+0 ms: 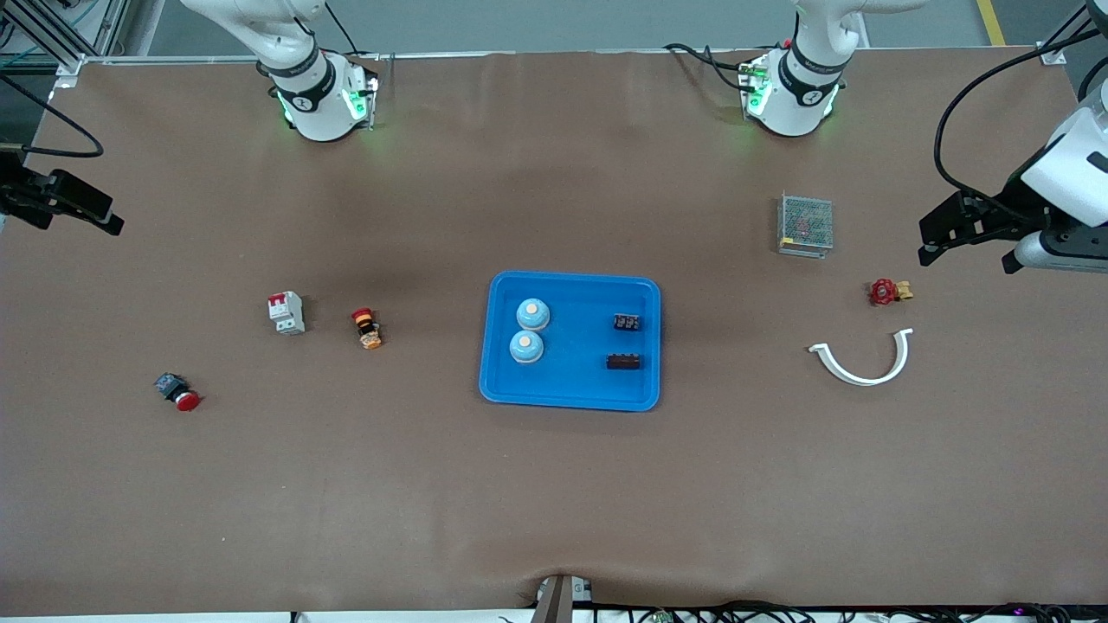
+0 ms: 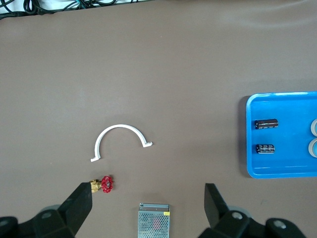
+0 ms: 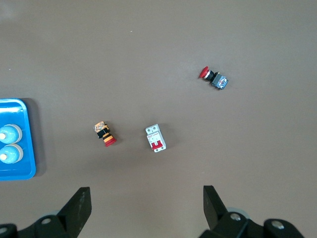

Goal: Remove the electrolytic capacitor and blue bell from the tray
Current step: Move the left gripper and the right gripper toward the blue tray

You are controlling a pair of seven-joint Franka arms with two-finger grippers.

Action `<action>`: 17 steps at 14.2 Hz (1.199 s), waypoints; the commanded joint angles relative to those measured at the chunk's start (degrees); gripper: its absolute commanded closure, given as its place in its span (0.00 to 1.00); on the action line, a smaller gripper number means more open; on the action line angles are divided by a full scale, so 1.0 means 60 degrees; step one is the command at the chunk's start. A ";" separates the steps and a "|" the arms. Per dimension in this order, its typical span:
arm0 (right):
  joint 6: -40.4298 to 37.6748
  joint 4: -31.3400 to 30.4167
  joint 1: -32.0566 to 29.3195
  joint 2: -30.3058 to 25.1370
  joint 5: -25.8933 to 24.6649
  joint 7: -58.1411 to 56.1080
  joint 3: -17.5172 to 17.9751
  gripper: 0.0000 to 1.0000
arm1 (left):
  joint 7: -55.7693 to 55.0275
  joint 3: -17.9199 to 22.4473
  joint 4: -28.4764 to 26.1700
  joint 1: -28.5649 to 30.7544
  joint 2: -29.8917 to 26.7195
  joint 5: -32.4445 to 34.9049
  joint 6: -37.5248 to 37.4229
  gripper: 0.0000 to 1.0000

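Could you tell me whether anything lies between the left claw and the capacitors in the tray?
Nothing visible does. The left claw hovers open at its table end; bare mat separates it from the blue tray and both capacitors.

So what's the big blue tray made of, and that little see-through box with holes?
The tray looks like plastic: bright, even blue, smooth and slightly shiny, with rounded corners and a moulded raised rim. The small box looks like metal mesh: silvery grey, with a fine grid of holes you can see through. What's inside it is too small to tell.
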 commanded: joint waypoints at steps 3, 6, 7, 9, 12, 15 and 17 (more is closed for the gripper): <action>-0.0148 0.0236 -0.0103 0.0134 -0.0030 0.0001 0.0090 0.00 | -0.0062 -0.0003 0.0044 0.0098 -0.0010 -0.0159 -0.0212 0.00; -0.0119 0.0250 -0.0059 0.0381 0.0013 0.0001 0.0134 0.00 | -0.0091 -0.0003 0.0058 0.0098 0.0122 -0.0130 -0.0212 0.00; -0.0061 0.0265 0.0057 0.0571 0.0042 0.0001 0.0163 0.00 | -0.0091 -0.0003 0.0058 0.0127 0.0325 -0.0144 -0.0139 0.00; -0.0016 0.0396 0.0219 0.0938 0.0087 0.0015 0.0163 0.00 | -0.0236 0.0012 0.0030 0.0142 0.0838 -0.0173 0.0021 0.00; -0.0016 0.0616 0.0497 0.1509 0.0072 -0.0014 0.0163 0.00 | -0.0851 -0.0003 0.0073 0.0011 0.1628 -0.0115 0.0197 0.00; 0.0289 0.0544 0.0571 0.2051 0.0072 -0.0028 0.0163 0.00 | -0.4459 -0.0047 -0.0131 0.0039 0.2200 -0.0086 0.0914 0.00; 0.0598 0.0529 0.0702 0.2315 -0.0001 -0.0218 0.0163 0.00 | -0.5258 -0.0047 -0.0162 0.0156 0.2391 -0.0216 0.1252 0.00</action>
